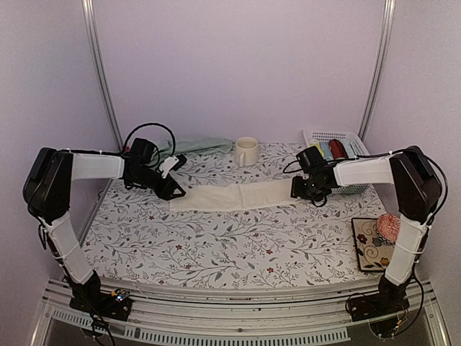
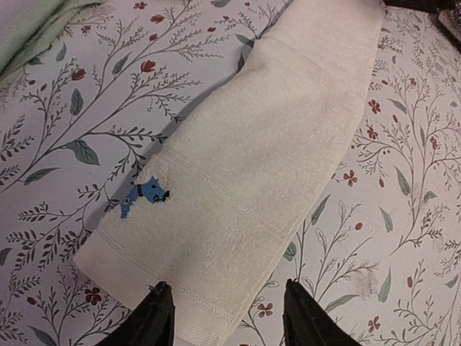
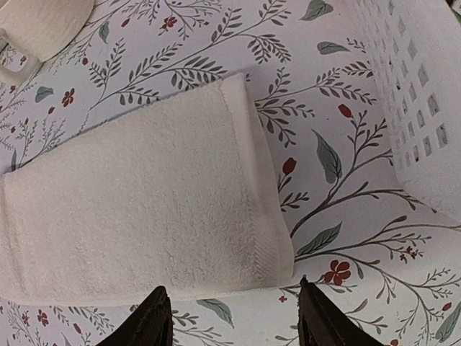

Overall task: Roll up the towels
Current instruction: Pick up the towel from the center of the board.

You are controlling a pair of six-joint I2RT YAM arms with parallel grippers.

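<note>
The cream towel (image 1: 234,196) lies folded in a long flat strip across the middle of the table. Its left end carries a small blue mark (image 2: 144,193). My left gripper (image 1: 171,190) is open over that left end (image 2: 216,216), its fingertips (image 2: 160,292) just above the hem. My right gripper (image 1: 297,190) is open at the strip's right end (image 3: 144,209), its fingertips (image 3: 306,288) straddling the corner without holding it. The sage green towel (image 1: 198,146) lies bunched at the back behind the left arm; a corner shows in the left wrist view (image 2: 29,25).
A cream mug (image 1: 245,151) stands at the back centre and shows in the right wrist view (image 3: 43,25). A white basket (image 1: 338,155) with several coloured items sits at the back right (image 3: 425,108). A patterned mat (image 1: 374,241) with a pink object lies near the right edge.
</note>
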